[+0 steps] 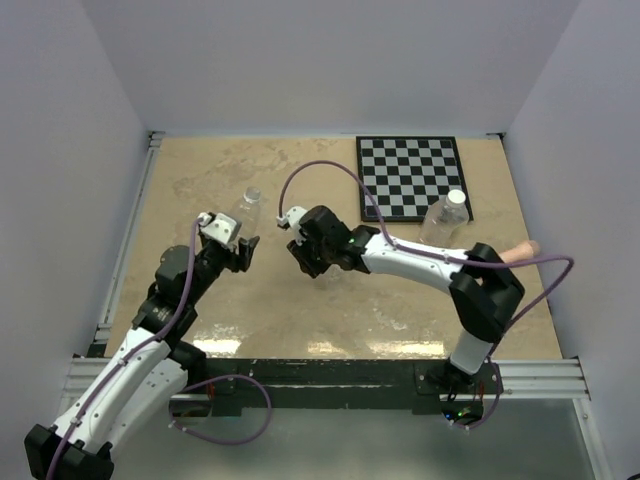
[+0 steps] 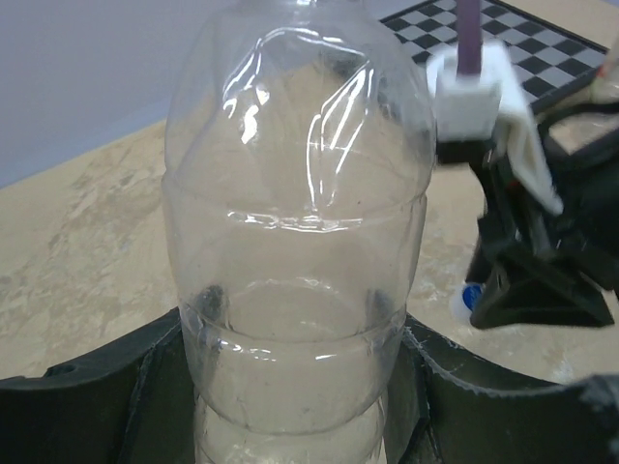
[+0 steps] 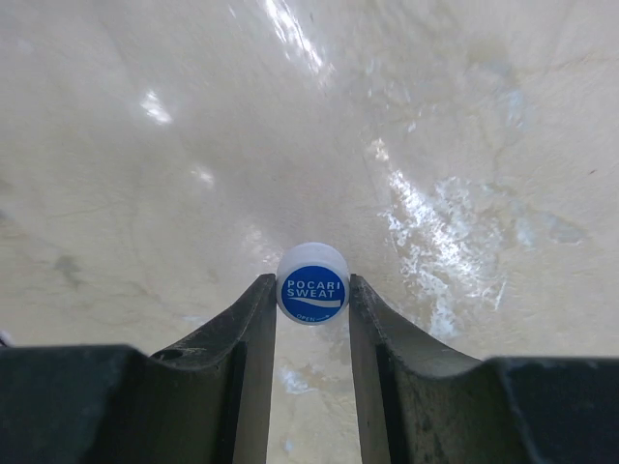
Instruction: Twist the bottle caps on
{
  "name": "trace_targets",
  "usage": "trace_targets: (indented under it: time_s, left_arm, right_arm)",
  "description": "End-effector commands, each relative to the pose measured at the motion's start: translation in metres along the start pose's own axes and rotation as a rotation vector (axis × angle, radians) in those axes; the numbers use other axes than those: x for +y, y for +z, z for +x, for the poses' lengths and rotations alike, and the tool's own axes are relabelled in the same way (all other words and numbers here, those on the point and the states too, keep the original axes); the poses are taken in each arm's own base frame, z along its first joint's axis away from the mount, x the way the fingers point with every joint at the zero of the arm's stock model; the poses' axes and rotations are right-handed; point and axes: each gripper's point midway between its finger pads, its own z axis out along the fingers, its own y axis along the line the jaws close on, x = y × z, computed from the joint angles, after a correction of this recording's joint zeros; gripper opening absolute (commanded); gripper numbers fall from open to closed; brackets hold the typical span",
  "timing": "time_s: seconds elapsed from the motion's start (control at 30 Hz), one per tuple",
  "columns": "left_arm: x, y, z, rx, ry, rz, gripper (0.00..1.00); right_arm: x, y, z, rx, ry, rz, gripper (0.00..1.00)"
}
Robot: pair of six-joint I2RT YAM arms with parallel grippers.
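Left claw point(image 1: 240, 250) grips short bottle point(image 2: 295, 242), neck apparently bare. Right claw point(image 3: 311, 292) pinches blue cap point(image 3: 312, 280) at its 4 o'clock. Threading remains; tall bottle point(image 1: 443, 222), 3 o'clock, looks capped.

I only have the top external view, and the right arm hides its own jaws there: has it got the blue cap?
Observer: Yes. The right wrist view shows the right gripper shut on the blue cap, pinched between the tips of its jaws.
Operator: And the left one?
Observer: The left wrist view shows the left gripper clamped on the short bottle, jaws on either side below its shoulder.
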Motion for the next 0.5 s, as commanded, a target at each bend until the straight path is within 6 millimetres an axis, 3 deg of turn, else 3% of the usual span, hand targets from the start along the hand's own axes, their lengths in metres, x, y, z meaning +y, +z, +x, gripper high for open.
trace_targets:
  time_s: [0.0, 0.3, 0.47]
  left_arm:
    - [-0.028, 0.002, -0.019, -0.087, 0.047, 0.177, 0.16]
    - [-0.071, -0.005, -0.02, -0.119, 0.103, 0.437, 0.16]
    - [-0.089, -0.012, -0.021, -0.132, 0.134, 0.564, 0.16]
  right_arm:
    - [-0.001, -0.054, -0.059, -0.231, -0.019, -0.085, 0.0]
    - [-0.022, -0.164, -0.103, -0.534, -0.101, -0.206, 0.0]
    - [-0.007, -0.221, -0.121, -0.667, -0.225, -0.267, 0.0]
